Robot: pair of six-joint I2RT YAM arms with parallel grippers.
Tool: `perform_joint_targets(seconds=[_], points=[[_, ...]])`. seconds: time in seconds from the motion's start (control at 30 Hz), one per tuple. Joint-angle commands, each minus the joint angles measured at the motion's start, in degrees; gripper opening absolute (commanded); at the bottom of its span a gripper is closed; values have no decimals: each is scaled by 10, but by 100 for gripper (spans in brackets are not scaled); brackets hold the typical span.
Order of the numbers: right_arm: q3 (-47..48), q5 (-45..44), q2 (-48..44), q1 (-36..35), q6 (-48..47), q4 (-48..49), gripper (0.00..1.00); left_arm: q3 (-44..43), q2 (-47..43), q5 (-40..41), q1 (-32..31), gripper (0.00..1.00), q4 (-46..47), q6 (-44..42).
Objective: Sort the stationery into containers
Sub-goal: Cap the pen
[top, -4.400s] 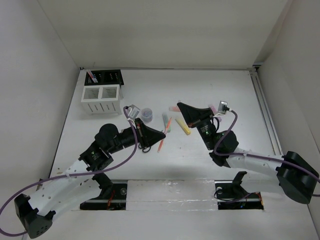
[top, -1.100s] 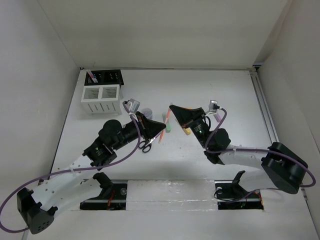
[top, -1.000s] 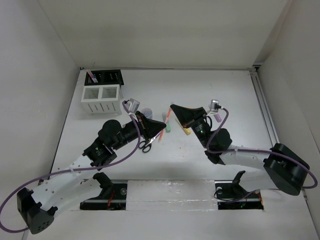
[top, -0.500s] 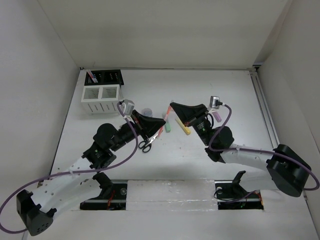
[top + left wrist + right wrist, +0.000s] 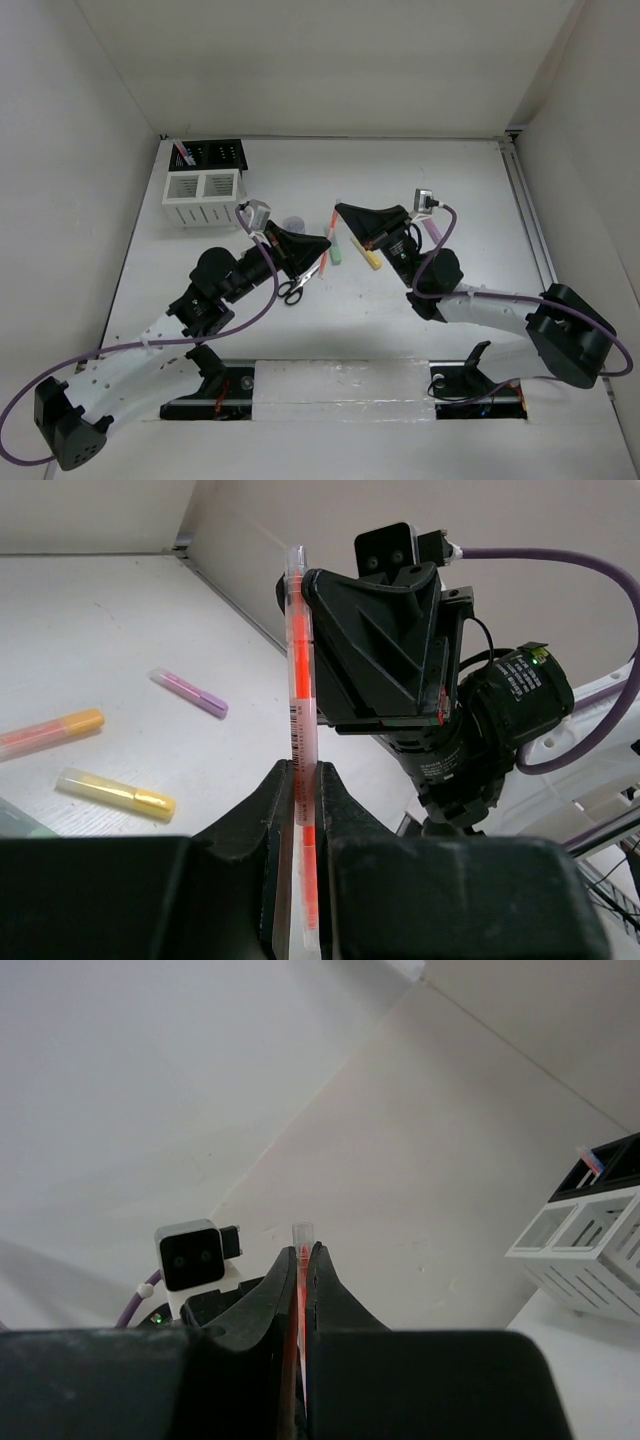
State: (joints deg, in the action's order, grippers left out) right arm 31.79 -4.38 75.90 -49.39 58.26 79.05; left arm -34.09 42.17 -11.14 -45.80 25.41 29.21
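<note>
A thin orange-red pen hangs in the air at mid-table, gripped at both ends. My left gripper is shut on its lower part. My right gripper is shut on its upper part, and the clear tip pokes out past the jaws. In the left wrist view the right gripper's fingers stand behind the pen's top. Black-handled scissors lie under the left arm. The white slatted organizer and the black mesh holder stand at the back left.
A green marker and a yellow marker lie below the grippers. A pink marker lies right of them, a small clear tub to the left. The left wrist view shows an orange marker and a purple one.
The left gripper lifted the pen off the table and the right gripper closed on its other end. Over the last second the right gripper drifted slightly left with it.
</note>
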Motion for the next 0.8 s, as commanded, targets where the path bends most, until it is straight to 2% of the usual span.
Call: perform_joint_targets(seconds=[0.0,0.77], points=[[6,97,7,-12,-8,71,0,-31,-4,59,4,0,68,-16],[6,154,-22,-22,-47,-89,0,-56,-16,99,4,0,39,-59]])
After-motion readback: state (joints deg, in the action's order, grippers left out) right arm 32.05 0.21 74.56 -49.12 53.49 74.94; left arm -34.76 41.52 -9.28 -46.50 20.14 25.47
